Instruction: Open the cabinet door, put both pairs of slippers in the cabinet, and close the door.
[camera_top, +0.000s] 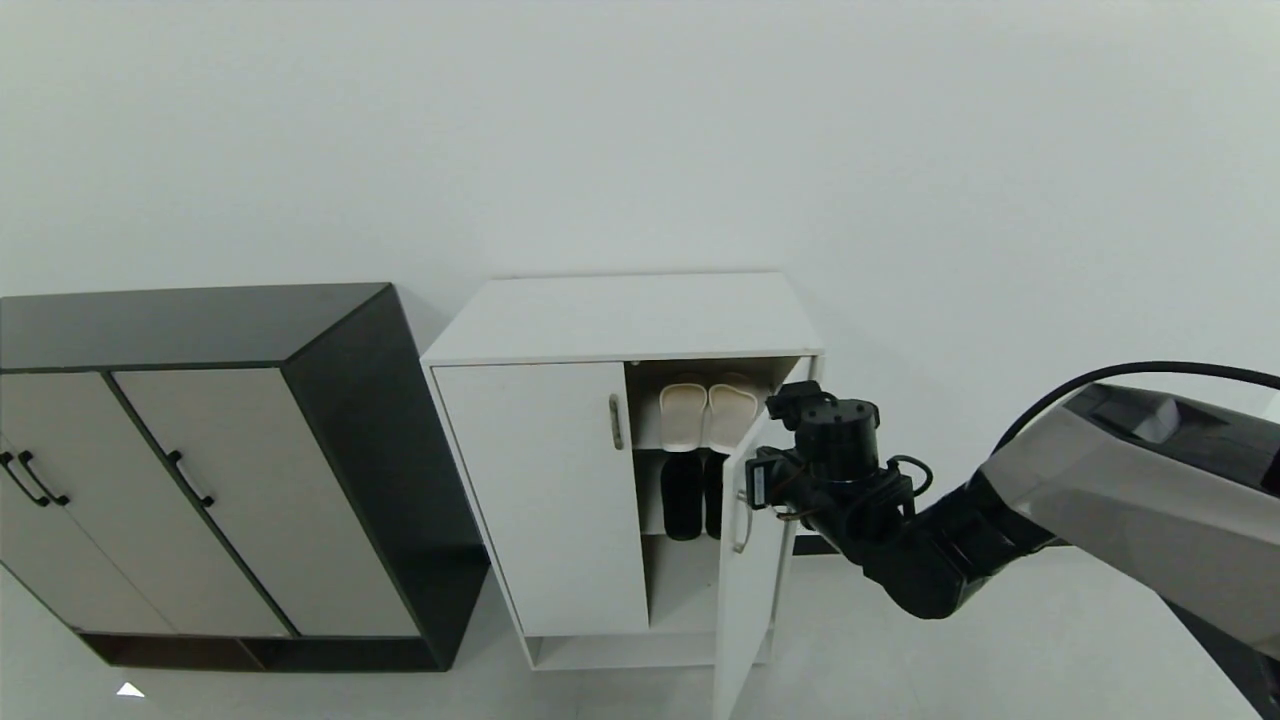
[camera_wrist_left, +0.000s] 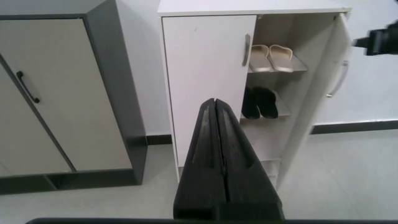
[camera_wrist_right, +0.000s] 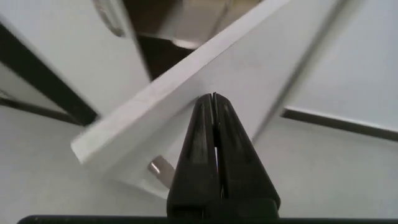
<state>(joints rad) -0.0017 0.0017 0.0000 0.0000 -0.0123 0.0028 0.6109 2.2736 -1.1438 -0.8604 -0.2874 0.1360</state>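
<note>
Now right tool (camera_wrist_right: 214, 98) fully closed, empty, tip at half-open cabinet door (camera_top: 750, 600), arm outstretched

The open door (camera_top: 745, 590) of the cabinet (camera_top: 620, 320) is found directly ahead of the right gripper (camera_wrist_right: 213, 102), with the door handle (camera_top: 741, 522) just beside it. Beyond that door, inside the cabinet, the upper pair of slippers (camera_top: 708, 412) is set on the top shelf, and the lower pair of slippers (camera_top: 690, 495) on the shelf beneath. The closed door (camera_top: 540, 490) is placed to this gripper's left, and a second cabinet (camera_top: 340, 440) farther left. The left gripper (camera_wrist_left: 214, 102) is held well back from both cabinets.
</note>
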